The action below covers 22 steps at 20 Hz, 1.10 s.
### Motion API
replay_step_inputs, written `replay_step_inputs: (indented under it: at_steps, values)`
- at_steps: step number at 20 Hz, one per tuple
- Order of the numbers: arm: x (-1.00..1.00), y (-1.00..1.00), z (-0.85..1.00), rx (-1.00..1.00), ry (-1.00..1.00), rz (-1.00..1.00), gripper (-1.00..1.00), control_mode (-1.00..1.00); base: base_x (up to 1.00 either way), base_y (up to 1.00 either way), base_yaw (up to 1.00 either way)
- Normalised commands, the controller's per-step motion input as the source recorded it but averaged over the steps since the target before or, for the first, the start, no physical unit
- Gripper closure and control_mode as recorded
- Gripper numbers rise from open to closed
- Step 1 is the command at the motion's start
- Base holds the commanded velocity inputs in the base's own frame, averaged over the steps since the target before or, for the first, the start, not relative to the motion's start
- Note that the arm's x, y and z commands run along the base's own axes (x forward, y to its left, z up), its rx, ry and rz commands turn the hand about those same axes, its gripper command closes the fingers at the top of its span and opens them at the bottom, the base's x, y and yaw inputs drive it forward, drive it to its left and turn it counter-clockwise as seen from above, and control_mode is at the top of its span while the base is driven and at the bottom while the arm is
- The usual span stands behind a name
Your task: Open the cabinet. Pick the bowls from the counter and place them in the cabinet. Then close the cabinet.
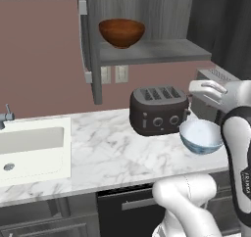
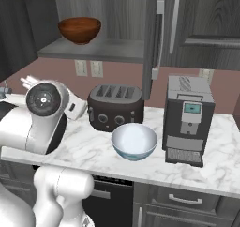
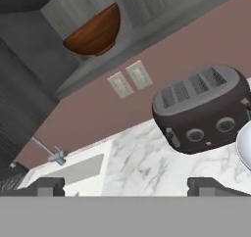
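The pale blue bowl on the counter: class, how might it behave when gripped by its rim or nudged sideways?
The pale blue bowl looks rigid and glazed, so its rim may be slippery. Its rounded underside suggests it could rock or slide on the smooth marble counter if pushed. It looks ceramic, so probably breakable.

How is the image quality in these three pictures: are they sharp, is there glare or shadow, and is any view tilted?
Left base view: soft, slightly blurred render; gloss highlight on the wooden bowl; faint shadow under the toaster. Right base view: even light, pale sheen inside the blue bowl on the counter. Hand view: strongly rolled, so the cabinet shelf slants; the tool tips stand wide apart.
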Motion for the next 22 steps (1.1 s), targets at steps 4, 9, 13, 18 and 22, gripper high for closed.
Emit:
replay_step_inputs:
  at_steps: [4,9,13,18,22]
  values:
    - [-0.11,0.0,-0.29,0.0,0.04,-0.29,-1.0,-1.0,0.0,0.0,0.0]
    - [-0.01,0.0,-0.26,0.0,0.06,-0.29,-1.0,-1.0,0.0,0.0,0.0]
    - [0.0,0.0,-0.25,0.0,0.09,-0.32,-1.0,-1.0,0.0,0.0,0.0]
    - [0.0,-0.13,-0.1,0.0,0.17,-0.22,-1.0,-1.0,0.0,0.0,0.0]
    - [0.0,-0.1,-0.11,0.0,0.14,-0.2,-1.0,-1.0,0.0,0.0,0.0]
